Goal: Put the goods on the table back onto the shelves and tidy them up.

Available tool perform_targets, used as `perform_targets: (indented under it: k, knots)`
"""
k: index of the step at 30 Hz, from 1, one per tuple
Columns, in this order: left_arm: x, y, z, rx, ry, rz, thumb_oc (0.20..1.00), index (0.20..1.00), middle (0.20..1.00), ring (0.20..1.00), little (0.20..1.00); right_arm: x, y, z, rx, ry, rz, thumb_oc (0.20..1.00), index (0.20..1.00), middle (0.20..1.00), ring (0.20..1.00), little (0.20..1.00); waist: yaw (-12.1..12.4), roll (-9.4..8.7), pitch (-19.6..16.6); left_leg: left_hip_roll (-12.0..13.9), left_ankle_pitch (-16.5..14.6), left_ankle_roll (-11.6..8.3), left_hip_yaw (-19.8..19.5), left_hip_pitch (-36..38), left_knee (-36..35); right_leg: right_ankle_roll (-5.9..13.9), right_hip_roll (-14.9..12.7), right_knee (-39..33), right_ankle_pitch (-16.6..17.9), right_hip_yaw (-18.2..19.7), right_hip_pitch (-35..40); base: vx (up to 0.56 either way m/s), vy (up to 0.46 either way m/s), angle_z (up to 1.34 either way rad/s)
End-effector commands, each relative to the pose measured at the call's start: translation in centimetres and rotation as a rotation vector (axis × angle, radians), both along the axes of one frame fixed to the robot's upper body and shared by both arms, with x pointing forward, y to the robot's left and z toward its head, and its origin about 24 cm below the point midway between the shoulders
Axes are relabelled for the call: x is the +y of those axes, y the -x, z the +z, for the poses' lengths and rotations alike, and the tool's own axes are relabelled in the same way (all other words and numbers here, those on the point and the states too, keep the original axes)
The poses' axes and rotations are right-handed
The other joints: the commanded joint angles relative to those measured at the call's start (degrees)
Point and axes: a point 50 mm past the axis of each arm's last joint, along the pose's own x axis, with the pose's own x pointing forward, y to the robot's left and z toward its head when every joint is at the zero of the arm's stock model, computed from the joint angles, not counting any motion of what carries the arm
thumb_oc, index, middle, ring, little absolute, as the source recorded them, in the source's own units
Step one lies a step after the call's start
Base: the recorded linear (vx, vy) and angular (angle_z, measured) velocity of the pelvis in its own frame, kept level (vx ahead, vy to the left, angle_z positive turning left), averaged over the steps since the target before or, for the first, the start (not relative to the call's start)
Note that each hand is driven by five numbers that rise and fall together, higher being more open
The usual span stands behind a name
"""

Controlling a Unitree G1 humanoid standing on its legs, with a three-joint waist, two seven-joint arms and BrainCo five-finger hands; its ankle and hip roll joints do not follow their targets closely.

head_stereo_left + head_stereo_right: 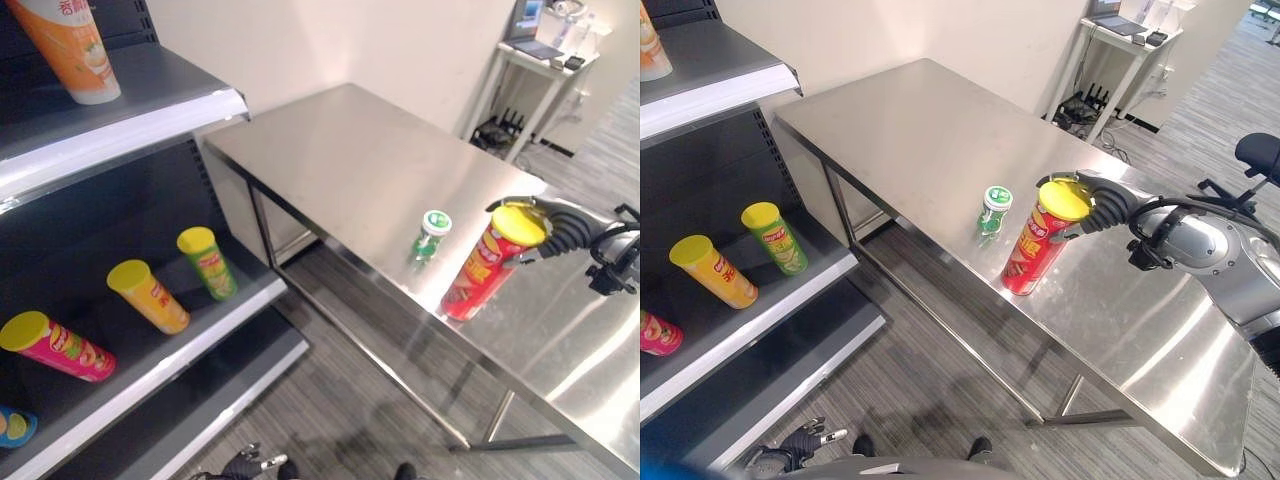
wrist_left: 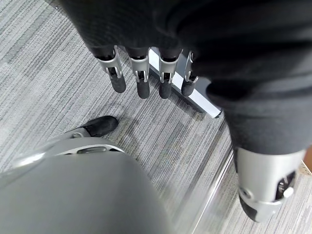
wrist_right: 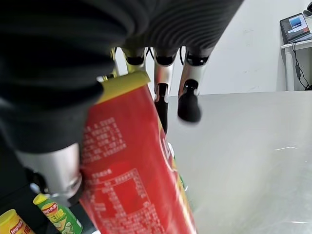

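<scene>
- Shelving comes first: a dark metal shelf unit [image 1: 150, 85] with pale front strips stands off the table's left end.
- Steel table [image 1: 370, 160], bare and shiny, carries two goods near its front edge.
- Tall red crisp can with a yellow lid [image 1: 486, 265] stands tilted by the table's front edge; the right hand [image 1: 1095, 205] grips it near the lid, fingers and thumb curled round the tube.
- Left hand [image 2: 146, 73] hangs over the grey carpet, its fingers straight and relaxed, holding nothing.
- Orange-and-white can [image 1: 70, 45] stands on the upper shelf.
- On the lower shelf stand a pink can with a yellow lid [image 1: 55, 345], a yellow can [image 1: 148, 295] and a green can with a yellow lid [image 1: 207, 262], in a row along its front edge.
- Small green bottle with a white cap [image 1: 431, 236] stands on the table just beside the red can, apart from it.
</scene>
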Motion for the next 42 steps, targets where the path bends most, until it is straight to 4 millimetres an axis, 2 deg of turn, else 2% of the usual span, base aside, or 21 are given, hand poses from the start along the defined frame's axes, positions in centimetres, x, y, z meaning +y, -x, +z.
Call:
perform_targets:
  k: [1,4,7,8,12,13,14,15,17,25,29,34,37,38,39,41,42]
  knots:
    - [-0.3,-2.1,0.5,-0.063,-0.008,-0.034,1.000,1.000,1.000,1.000,1.000,-0.4,-0.1,2.7,-0.125,-0.033,-0.015,0.200,0.200,0.200,0.200,0.200,1.69,1.64,-0.66,5.75,-0.24,-5.23,2.63,1.81,0.35,2.01,-0.51,1.07,-1.99,0.35,1.38,0.00,0.000,0.00]
    - [-0.3,-2.0,0.4,-0.065,-0.011,-0.030,1.000,1.000,1.000,1.000,1.000,-2.1,0.8,5.3,-0.265,-0.060,-0.081,0.200,0.200,0.200,0.200,0.200,0.87,1.58,-0.81,5.78,-0.40,-5.13,2.73,1.89,0.35,2.11,-0.53,1.09,-1.92,0.58,1.15,0.00,0.001,0.01]
    - [-0.2,-2.0,0.5,-0.065,-0.016,-0.030,1.000,1.000,1.000,1.000,1.000,-3.0,1.4,6.8,-0.345,-0.070,-0.118,0.200,0.200,0.200,0.200,0.200,0.73,1.48,-0.94,5.79,-0.54,-5.05,2.84,1.95,0.35,2.18,-0.55,1.11,-1.87,0.70,1.06,0.00,0.000,-0.02]
    - [0.0,-2.0,0.5,-0.067,-0.021,-0.023,1.000,1.000,1.000,1.000,1.000,-3.6,2.0,8.3,-0.434,-0.076,-0.151,0.200,0.200,0.200,0.200,0.200,0.31,1.36,-1.13,5.80,-0.65,-5.03,2.95,2.04,0.35,2.22,-0.56,1.12,-1.75,0.84,0.96,0.01,0.001,-0.03]
    - [0.0,-2.1,0.5,-0.070,-0.024,-0.015,1.000,1.000,1.000,1.000,1.000,-4.2,3.0,10.4,-0.564,-0.094,-0.178,0.200,0.200,0.200,0.200,0.200,-0.01,1.14,-1.34,5.81,-0.84,-4.92,3.19,2.09,0.35,2.29,-0.57,1.10,-1.56,1.07,0.88,0.00,-0.002,-0.01]
    - [0.2,-2.1,0.5,-0.070,-0.032,-0.012,1.000,1.000,1.000,1.000,1.000,-4.1,3.6,11.6,-0.638,-0.084,-0.181,0.200,0.200,0.200,0.200,0.200,-0.16,1.06,-1.45,5.79,-1.00,-4.81,3.28,2.27,0.35,2.33,-0.54,1.07,-1.55,1.35,0.83,0.00,-0.008,-0.06]
    - [0.2,-2.1,0.5,-0.070,-0.032,-0.013,1.000,1.000,1.000,1.000,1.000,-4.1,3.6,11.6,-0.638,-0.084,-0.182,0.200,0.200,0.200,0.200,0.200,-0.13,1.05,-1.44,5.79,-1.00,-4.81,3.29,2.28,0.35,2.33,-0.54,1.07,-1.55,1.35,0.83,0.00,-0.018,-0.04]
    - [0.4,-2.2,0.6,-0.076,-0.038,-0.009,1.000,1.000,1.000,1.000,1.000,-3.9,4.2,12.9,-0.708,-0.061,-0.181,0.200,0.200,0.200,0.200,0.200,-0.30,1.02,-1.67,5.87,-1.11,-4.74,3.26,2.43,0.35,2.32,-0.55,1.07,-1.57,1.61,0.82,0.00,0.000,0.00]
    - [0.6,-2.4,0.8,-0.085,-0.046,-0.011,1.000,1.000,1.000,1.000,1.000,-3.6,4.5,13.7,-0.748,-0.050,-0.174,0.200,0.200,0.200,0.200,0.200,-0.23,0.98,-1.74,5.90,-1.15,-4.73,3.33,2.47,0.35,2.29,-0.51,1.04,-1.54,1.83,0.70,-0.01,-0.018,-0.05]
    - [1.2,-2.3,1.0,-0.091,-0.060,0.000,1.000,1.000,1.000,1.000,1.000,-2.0,4.7,15.5,-0.809,-0.056,-0.097,0.200,0.200,0.200,0.200,0.200,0.10,1.13,-1.96,6.37,-0.83,-4.92,3.31,2.86,0.35,1.82,0.04,1.01,-2.13,2.09,1.05,-0.02,-0.035,-0.06]
    - [1.7,-2.1,1.1,-0.096,-0.069,0.032,1.000,1.000,1.000,1.000,1.000,-0.8,4.7,16.3,-0.835,-0.104,-0.027,0.200,0.200,0.200,0.200,0.200,0.60,1.31,-2.26,7.49,-0.26,-5.49,3.18,2.85,0.53,1.20,1.08,0.92,-3.11,2.22,1.21,-0.02,-0.100,0.00]
    - [2.4,-2.0,1.3,-0.120,-0.077,0.097,1.000,1.000,1.000,1.000,1.000,0.7,5.5,17.6,-0.886,-0.198,0.090,0.200,0.200,0.200,0.200,0.200,1.93,2.01,-1.38,10.93,2.28,-7.19,1.65,1.11,2.22,-0.97,4.39,0.58,-6.09,2.42,1.79,-0.04,-0.157,0.03]
    - [2.5,-1.6,1.3,-0.118,-0.076,0.119,1.000,1.000,1.000,1.000,1.000,1.2,6.2,17.9,-0.907,-0.224,0.134,0.200,0.200,0.200,0.200,0.200,2.50,2.53,-0.84,12.04,3.42,-7.96,0.69,-0.08,3.18,-1.66,5.41,0.58,-7.05,2.25,2.02,-0.06,-0.102,0.22]
    - [2.6,-1.4,1.3,-0.124,-0.075,0.138,1.000,1.000,1.000,1.000,1.000,1.5,7.0,18.3,-0.933,-0.242,0.171,0.200,0.200,0.200,0.200,0.200,3.02,3.05,-0.08,13.48,5.93,-9.28,-0.28,-2.23,3.54,-2.00,6.13,0.58,-8.03,1.08,1.97,-0.09,-0.127,0.28]
    - [2.6,-1.4,1.3,-0.124,-0.075,0.137,1.000,1.000,1.000,1.000,1.000,1.4,7.0,18.3,-0.933,-0.242,0.170,0.200,0.200,0.200,0.200,0.200,3.02,3.03,-0.10,13.49,5.94,-9.28,-0.34,-2.30,3.56,-2.00,6.14,0.58,-8.03,1.03,1.95,-0.17,-0.090,0.38]
    - [2.7,-1.4,1.5,-0.144,-0.074,0.156,1.000,1.000,1.000,1.000,1.000,2.0,8.1,18.8,-0.991,-0.238,0.212,0.200,0.200,0.200,0.200,0.200,3.16,3.68,0.91,16.21,10.81,-9.54,3.71,-5.16,3.14,-2.20,5.68,0.58,-8.24,-2.38,2.08,-0.14,-0.017,0.56]
    - [2.7,-1.4,1.5,-0.147,-0.076,0.156,1.000,1.000,1.000,1.000,1.000,2.1,8.4,18.9,-1.003,-0.232,0.219,0.200,0.200,0.200,0.200,0.200,2.64,3.64,0.67,17.55,11.05,-10.05,6.10,-4.60,2.61,-2.05,5.46,0.58,-9.17,-2.51,2.41,-0.11,0.008,0.90]
